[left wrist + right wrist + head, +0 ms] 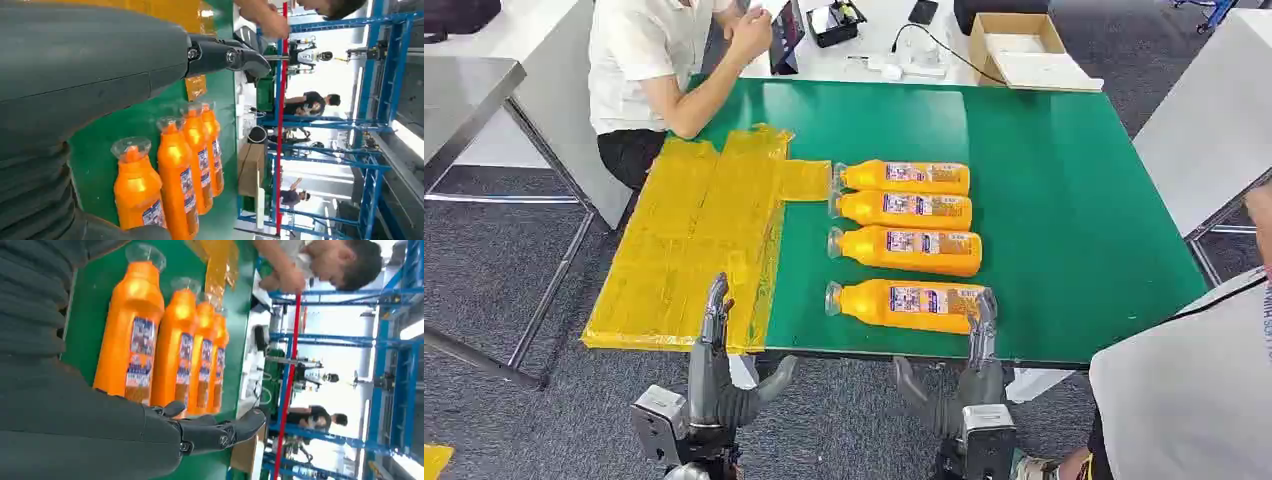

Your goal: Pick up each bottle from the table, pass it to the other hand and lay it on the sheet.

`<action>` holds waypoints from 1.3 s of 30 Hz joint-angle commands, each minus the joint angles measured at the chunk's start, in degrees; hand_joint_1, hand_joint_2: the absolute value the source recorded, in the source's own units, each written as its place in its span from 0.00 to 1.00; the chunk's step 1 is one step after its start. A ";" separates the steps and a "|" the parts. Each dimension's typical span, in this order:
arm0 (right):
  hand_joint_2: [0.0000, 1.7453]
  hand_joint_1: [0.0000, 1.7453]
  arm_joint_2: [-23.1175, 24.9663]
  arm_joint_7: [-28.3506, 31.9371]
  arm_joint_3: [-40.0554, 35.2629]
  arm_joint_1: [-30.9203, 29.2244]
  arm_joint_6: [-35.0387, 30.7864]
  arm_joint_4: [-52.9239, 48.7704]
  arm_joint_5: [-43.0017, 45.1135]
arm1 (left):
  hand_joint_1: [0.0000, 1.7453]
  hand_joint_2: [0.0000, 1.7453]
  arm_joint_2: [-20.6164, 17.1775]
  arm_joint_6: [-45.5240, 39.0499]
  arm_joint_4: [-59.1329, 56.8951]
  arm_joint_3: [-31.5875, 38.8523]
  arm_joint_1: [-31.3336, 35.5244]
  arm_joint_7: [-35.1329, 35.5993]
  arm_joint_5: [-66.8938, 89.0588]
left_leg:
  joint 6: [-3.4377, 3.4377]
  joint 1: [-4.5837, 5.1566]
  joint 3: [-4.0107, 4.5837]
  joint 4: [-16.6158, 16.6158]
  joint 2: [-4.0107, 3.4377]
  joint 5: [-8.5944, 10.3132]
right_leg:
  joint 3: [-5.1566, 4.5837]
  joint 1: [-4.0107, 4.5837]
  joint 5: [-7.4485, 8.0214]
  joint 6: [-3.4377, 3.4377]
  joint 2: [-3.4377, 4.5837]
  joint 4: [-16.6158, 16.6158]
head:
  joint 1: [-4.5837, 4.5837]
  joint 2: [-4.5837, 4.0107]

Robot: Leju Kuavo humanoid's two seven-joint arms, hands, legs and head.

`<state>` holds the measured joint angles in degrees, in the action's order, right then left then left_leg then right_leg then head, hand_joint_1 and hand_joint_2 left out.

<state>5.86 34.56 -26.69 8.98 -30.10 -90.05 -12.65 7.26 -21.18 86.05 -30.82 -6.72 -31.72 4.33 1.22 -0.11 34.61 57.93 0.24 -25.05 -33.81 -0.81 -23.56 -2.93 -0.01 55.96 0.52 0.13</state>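
Observation:
Several orange bottles lie on their sides in a row on the green table (1044, 200), caps toward the yellow sheet (694, 240). The nearest bottle (909, 303) (131, 335) (136, 192) lies close to the front edge. My right hand (969, 380) (200, 432) is open at the table's front edge, fingertips (984, 305) over that bottle's base end, holding nothing. My left hand (714, 375) (220, 55) is open too, its fingers (716, 300) reaching over the sheet's near edge. The sheet covers the table's left part, with nothing on it.
A person in a white shirt (649, 60) sits at the far left corner, an arm resting near the sheet. A cardboard box (1024, 50) and cables lie on the white table behind. Another person's grey sleeve (1194, 400) is at the lower right.

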 commanded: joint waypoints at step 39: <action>1.00 0.00 -10.39 -20.39 2.33 -9.17 0.14 16.27 -37.83 | 0.00 1.00 0.32 3.35 -7.89 -0.86 4.95 2.84 3.06 | -0.05 -0.02 -0.32 -0.11 -0.08 -0.05 | 0.33 0.03 -0.02 0.10 0.07 -0.12 | 0.00 0.00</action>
<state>-0.46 17.70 -25.03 7.64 -35.23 -85.20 -47.39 7.32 -20.04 81.26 -32.20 -5.31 -28.39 7.23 1.22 -0.11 34.61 57.93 0.24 -25.05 -33.80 -0.82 -23.56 -2.93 -0.01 55.96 0.52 0.13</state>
